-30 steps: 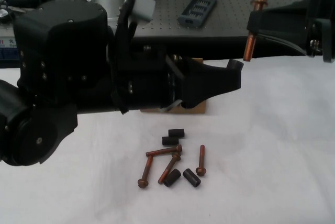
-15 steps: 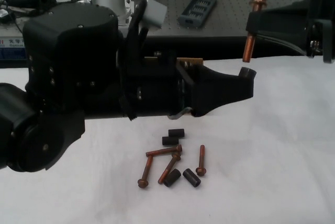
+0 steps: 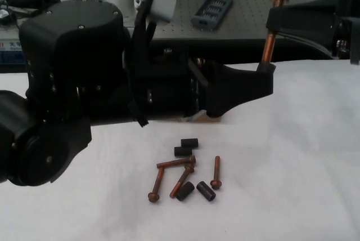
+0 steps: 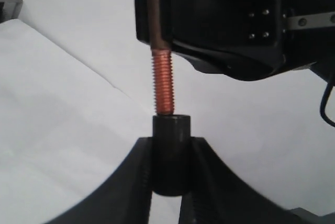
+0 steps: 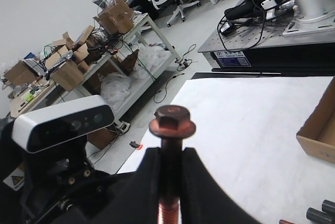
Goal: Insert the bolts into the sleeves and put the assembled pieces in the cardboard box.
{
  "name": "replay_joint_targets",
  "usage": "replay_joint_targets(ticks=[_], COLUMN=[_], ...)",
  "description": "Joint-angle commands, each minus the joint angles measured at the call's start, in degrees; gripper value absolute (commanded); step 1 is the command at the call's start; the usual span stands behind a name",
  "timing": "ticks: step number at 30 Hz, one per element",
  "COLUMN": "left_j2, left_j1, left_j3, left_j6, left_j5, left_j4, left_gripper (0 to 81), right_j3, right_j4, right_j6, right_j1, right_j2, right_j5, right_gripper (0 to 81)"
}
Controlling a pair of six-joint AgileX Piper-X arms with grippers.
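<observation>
Insertion is in hand: in the upper right of the high view, the left gripper [image 4: 171, 174] clamps an upright black sleeve [image 4: 171, 130], and the right gripper [image 5: 171, 161] pinches a copper bolt [image 4: 163, 85], threaded tip at the sleeve's mouth. Next likely needs a straight, aligned push down.

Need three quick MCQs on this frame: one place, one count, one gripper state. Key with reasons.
1. The threaded tip of the held bolt is:
A) at the top opening of the sleeve
B) fully through it
C) pointing away from it

2. Count of loose bolts on the white cloth:
A) two
B) four
C) seven

3. The left gripper is:
A) open, empty
B) shut on a bolt
C) shut on the sleeve

Key:
1 A, the left wrist view shows the tip meeting the sleeve's mouth.
2 B, four copper bolts lie there in the high view.
3 C, both fingers press the sleeve's sides.
</observation>
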State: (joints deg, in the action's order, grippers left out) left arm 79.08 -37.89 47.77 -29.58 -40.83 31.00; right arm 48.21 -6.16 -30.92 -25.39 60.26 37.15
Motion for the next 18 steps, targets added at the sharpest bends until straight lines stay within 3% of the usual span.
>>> replay_joint_targets(ticks=[1,18], left_j2=[-0.88,-0.88], left_j1=[-0.03,-0.03], left_j3=[0.46,0.46], left_j6=[0.88,6.30], left_j5=[2.00,3.23], left_j4=[2.14,2.54], left_gripper=[0.6,0.6], right_j3=[0.67,0.67], right_j4=[0.11,0.11], right_j6=[-0.40,-6.40], right_j1=[0.26,0.26], right_j2=[-0.62,-0.62], right_j5=[1.12,2.07], right_gripper=[2.0,2.0])
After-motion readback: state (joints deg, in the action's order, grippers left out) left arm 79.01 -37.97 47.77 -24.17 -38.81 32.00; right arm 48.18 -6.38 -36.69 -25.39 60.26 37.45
